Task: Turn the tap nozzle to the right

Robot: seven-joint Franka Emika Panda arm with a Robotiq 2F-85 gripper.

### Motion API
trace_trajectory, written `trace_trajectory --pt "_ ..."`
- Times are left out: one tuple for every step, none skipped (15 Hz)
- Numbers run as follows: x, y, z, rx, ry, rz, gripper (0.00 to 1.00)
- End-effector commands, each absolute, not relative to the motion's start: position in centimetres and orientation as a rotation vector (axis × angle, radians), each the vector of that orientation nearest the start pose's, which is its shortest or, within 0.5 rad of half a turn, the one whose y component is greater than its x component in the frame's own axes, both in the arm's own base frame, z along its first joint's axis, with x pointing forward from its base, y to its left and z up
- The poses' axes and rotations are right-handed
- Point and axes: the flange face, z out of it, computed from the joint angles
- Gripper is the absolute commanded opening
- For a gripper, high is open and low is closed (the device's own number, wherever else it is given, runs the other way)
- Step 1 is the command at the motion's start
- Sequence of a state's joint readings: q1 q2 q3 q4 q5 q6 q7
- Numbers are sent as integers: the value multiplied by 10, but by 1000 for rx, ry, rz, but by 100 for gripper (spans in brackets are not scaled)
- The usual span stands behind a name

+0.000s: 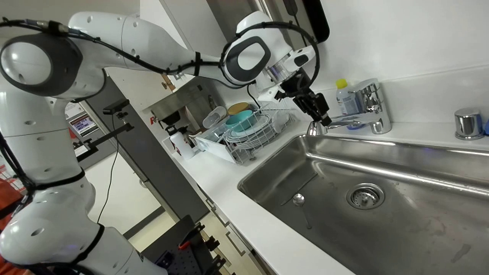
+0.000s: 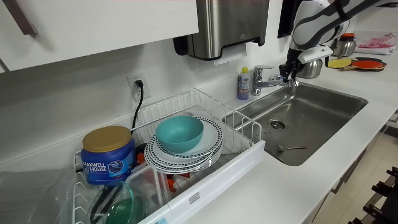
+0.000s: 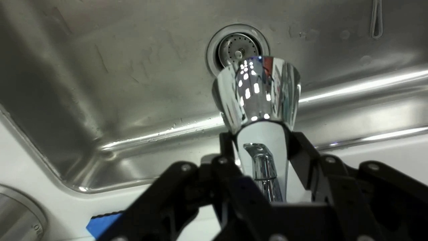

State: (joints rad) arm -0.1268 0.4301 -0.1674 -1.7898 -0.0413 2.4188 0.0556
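1. The tap nozzle (image 3: 262,132) runs out from the faucet base (image 1: 378,110), which stands on the bench (image 1: 424,133) behind the sink (image 1: 416,236). Its down-turned tip hangs above the sink, toward the rear edge, and in the wrist view partly covers the drain (image 3: 237,47).

2. The gripper (image 3: 260,144) is over the sink too, its fingers (image 3: 302,150) only partway apart, one along each side of the nozzle's neck just behind the flared tip. It appears to have hold of the neck; how hard it squeezes does not show.

3. The nozzle should handle as rigid metal: stiff, with no give under the squeeze, not readily broken. The base bears its weight, so the gripper should meet mainly the drag of the swivel.

4. The chrome is polished and rounded, so probably slippery; the gripper may slide along the neck if it strays off the arc.

5. The neck near the free end, out over the sink, looks the right hold: long leverage about the base, and the flare may stop the fingers slipping off.

6. A level swing over the sink suits it; lifting or tugging would strain the joint. The lever (image 2: 264,67) atop the base, behind the sink, is best left alone.
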Motion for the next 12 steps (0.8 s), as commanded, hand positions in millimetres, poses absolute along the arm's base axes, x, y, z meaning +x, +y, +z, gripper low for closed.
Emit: trace_trajectory --pt "658 -234 317 -3219 502 -220 21" --pt "659 -240 315 -3221 473 -195 21" --pt "661 -248 313 -3223 432 -166 21" --pt "662 -254 312 -3221 399 -147 21" --pt "663 -262 312 -3224 369 -137 21" --pt "664 -269 312 -3221 341 -127 21" --pt "665 -278 311 -3223 321 -124 21" --pt "665 -287 311 -3222 312 -118 21" --pt "665 -294 311 -3217 302 -109 21" --pt "666 -299 311 -3214 286 -103 21" --pt "667 -299 313 -3217 257 -99 21" --pt "663 -261 339 -3192 114 -106 46"
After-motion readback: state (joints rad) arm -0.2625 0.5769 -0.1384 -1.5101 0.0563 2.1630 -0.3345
